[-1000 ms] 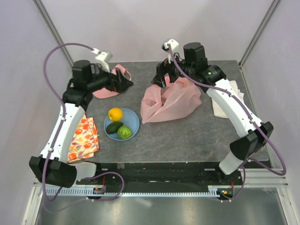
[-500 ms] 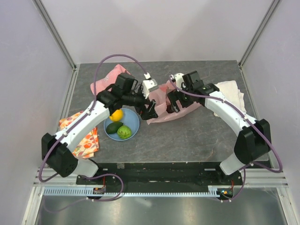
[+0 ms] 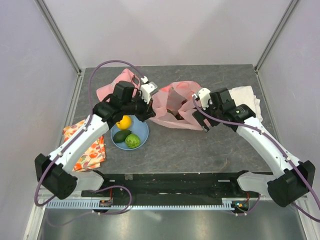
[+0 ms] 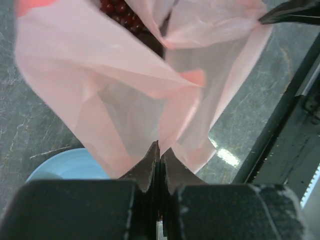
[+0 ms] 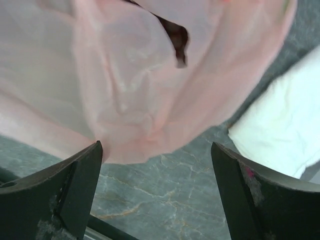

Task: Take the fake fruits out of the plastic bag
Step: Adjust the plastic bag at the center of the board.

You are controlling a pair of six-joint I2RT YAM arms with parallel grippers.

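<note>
Floral cloth point(image 3: 90, 147), orange and red print, lies flat at the near left of the table point(image 3: 210, 150), a grey, stone-veined slab.

Just right of it is a round pale blue plate point(image 3: 142, 131). Three fruits sit on it:
- lemon point(image 3: 123, 122), glossy yellow, on the far side
- avocado point(image 3: 121, 136), dark green and oval, long axis left-right
- green fruit point(image 3: 133, 141), round, touching the avocado

Left gripper point(image 4: 159, 150) is just beyond the plate with its jaws pressed together. The bag's thin film runs down to the fingertips and looks pinched there.

Right gripper point(image 5: 156, 147) is at the bag's near right corner with its jaws spread wide. The dark fingers point(image 5: 75, 185) stand either side of a hanging fold, and contact is not clear.

Bag point(image 3: 185, 100) lies mid-table between the two grippers.
- Long axis runs left-right, left end at the left gripper.
- A gap opens upward in the middle. Which way the mouth proper points I cannot tell.
- Thin, translucent pale pink plastic, creased and slack, folded over itself, with the grey table showing faintly through single layers.
- Grapes point(image 4: 125, 17), small dark red beads, are inside near the far fold. From above, only a dark patch shows there.
- The right wrist view shows a small dark ragged gap in the film. What is behind it is unclear.

White cloth point(image 3: 249, 97), soft and rumpled, is at the far right, just beyond the bag. Pink cap point(image 3: 106, 91), opaque, is at the far left behind the left arm.
</note>
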